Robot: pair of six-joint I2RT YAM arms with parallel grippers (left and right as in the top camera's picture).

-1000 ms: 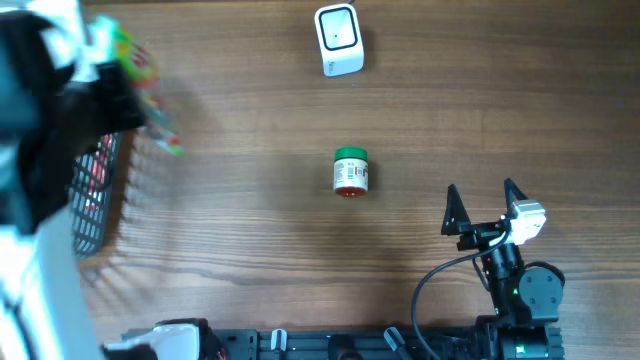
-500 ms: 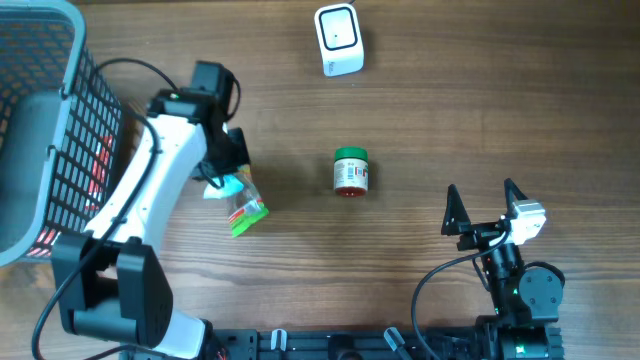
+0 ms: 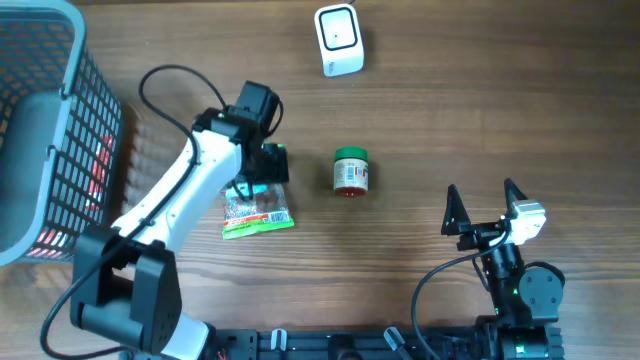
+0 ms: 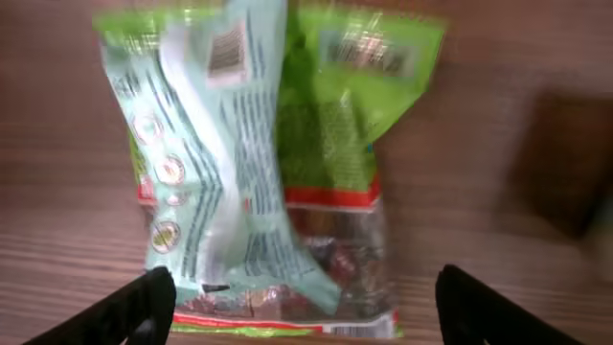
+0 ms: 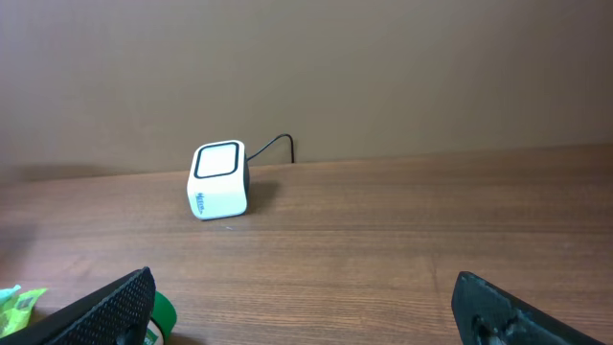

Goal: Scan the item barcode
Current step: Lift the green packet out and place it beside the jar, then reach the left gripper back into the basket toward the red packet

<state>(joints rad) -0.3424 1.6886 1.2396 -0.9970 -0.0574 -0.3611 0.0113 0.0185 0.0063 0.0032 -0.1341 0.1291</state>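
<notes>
We see our right hand (image 5: 308,316) with its two dark fingers (image 5: 110,309) spread wide at the lower corners. Ahead on the wooden counter (image 5: 402,230) stands a white scanner cube (image 5: 218,180), its cable (image 5: 273,146) running back toward the brown wall (image 5: 383,67). A green lid (image 5: 165,314) and a green packet edge (image 5: 17,302) peek in at lower left.

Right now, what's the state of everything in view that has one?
snack bag, lying flat on the table, not gripped
left fingers, open, over the snack bag
right fingers, open, empty
jar, on its side, green lid on
scanner, upright, cable attached
basket, upright, something red inside
</notes>
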